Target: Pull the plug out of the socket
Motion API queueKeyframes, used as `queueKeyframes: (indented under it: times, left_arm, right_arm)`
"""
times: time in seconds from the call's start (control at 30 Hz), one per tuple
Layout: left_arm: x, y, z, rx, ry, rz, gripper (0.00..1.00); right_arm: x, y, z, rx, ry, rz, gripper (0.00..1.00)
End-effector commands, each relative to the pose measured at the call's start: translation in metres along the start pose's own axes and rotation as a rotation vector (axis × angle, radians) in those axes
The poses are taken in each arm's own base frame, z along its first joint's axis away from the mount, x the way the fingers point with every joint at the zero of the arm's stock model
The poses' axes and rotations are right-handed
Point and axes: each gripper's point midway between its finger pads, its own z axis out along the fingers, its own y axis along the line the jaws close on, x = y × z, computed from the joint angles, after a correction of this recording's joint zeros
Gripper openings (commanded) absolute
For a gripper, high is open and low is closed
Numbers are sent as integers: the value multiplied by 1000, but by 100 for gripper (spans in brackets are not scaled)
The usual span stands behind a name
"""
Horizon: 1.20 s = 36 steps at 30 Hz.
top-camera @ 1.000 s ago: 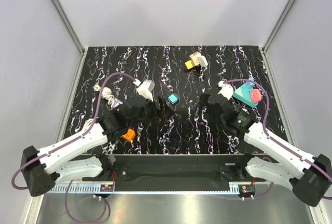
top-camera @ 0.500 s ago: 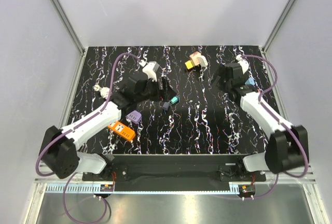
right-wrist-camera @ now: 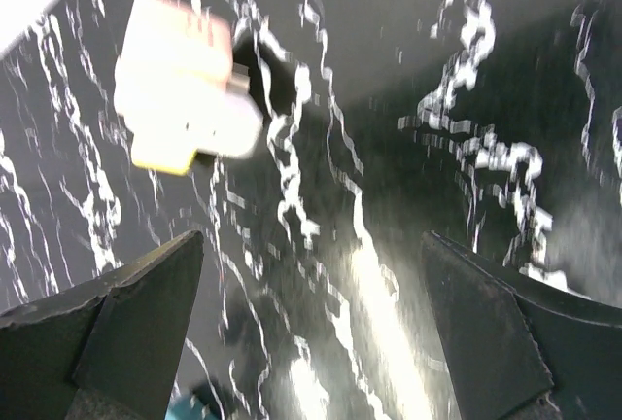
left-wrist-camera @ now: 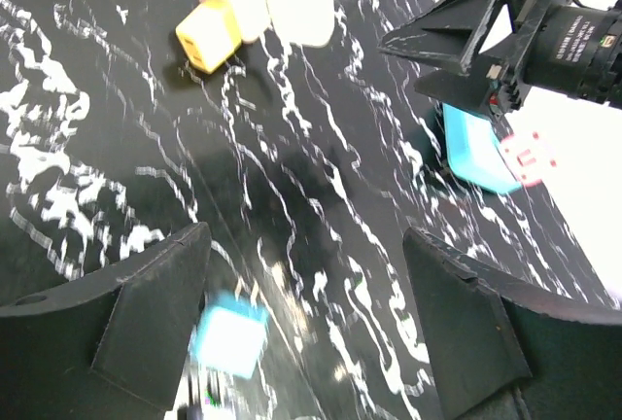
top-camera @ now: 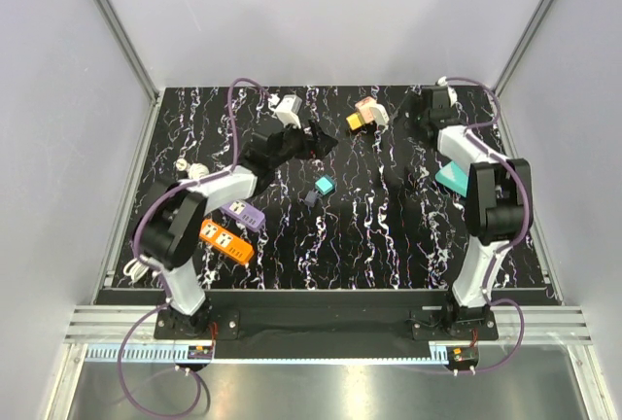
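Observation:
A yellow socket block [top-camera: 356, 121] with a pink and white plug [top-camera: 370, 109] joined to it lies at the back middle of the table. It shows in the left wrist view [left-wrist-camera: 207, 34] and, blurred, in the right wrist view [right-wrist-camera: 185, 99]. My left gripper [top-camera: 319, 138] is open and empty, just left of the block; its jaws [left-wrist-camera: 306, 274] stand wide over bare table. My right gripper [top-camera: 426, 117] is open and empty, to the right of the block, jaws [right-wrist-camera: 311, 264] wide apart. A teal socket [left-wrist-camera: 476, 148] carries a pink plug [left-wrist-camera: 528, 156] at the right.
A small teal cube [top-camera: 324, 185] and a dark plug [top-camera: 309, 198] lie mid-table. A purple strip [top-camera: 243, 213] and an orange strip [top-camera: 225, 242] lie at the left front, a white plug [top-camera: 190, 169] further left. Grey walls enclose the table.
Both arms have swung from the table's middle toward the back. The left gripper went past the teal cube; the right went to a spot just right of the yellow block. Nothing was grasped.

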Motion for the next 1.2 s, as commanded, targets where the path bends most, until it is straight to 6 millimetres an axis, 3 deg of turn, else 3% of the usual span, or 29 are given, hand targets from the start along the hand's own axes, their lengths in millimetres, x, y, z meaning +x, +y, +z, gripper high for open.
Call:
queueKeyframes:
  times: [0.0, 0.17, 0.33, 0.43, 0.6, 0.7, 0.87, 1.17]
  left_arm:
    - [-56, -25, 12, 143, -237, 65, 86]
    - [-42, -7, 14, 129, -286, 99, 85]
    - [-30, 8, 19, 82, -240, 113, 85]
    - [-26, 21, 20, 47, -226, 133, 85]
    - [-25, 35, 19, 38, -218, 145, 85]
    - [-28, 40, 19, 34, -225, 146, 85]
    - [-26, 49, 22, 34, -214, 131, 84]
    - [-28, 51, 24, 51, -217, 117, 84]
  right_arm:
    - [-40, 29, 4, -83, -73, 22, 100]
    - [-57, 34, 23, -64, -113, 122, 100]
    - [-46, 38, 56, -83, -83, 252, 100]
    - [-41, 42, 72, -111, -81, 247, 100]
    - [-51, 47, 92, -131, -106, 156, 100]
    - [-57, 56, 92, -176, -128, 139, 100]
    - [-65, 52, 92, -153, -165, 139, 100]
    - [-52, 75, 101, -279, -86, 196, 100]
